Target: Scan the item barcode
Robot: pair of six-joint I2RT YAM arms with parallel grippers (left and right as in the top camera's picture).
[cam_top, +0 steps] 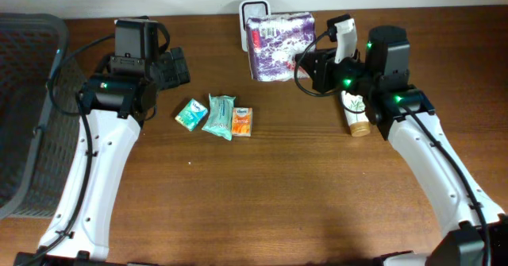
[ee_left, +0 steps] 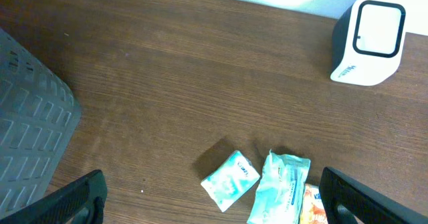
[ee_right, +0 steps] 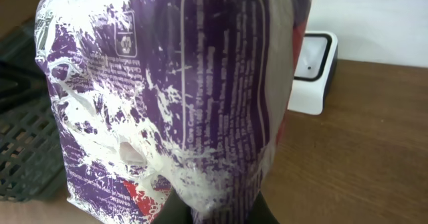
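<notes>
Tightly in right hand [cam_top: 306, 63], purple pack [cam_top: 274, 48]

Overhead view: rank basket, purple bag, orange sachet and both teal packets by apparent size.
1. basket
2. purple bag, though nearness to the camera may enlarge it
3. long teal packet
4. orange sachet and square teal packet look alike; unranked

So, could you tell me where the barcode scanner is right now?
In the overhead view, the barcode scanner stands at the table's far edge near the middle, just behind the purple packet that the right gripper holds.
</notes>
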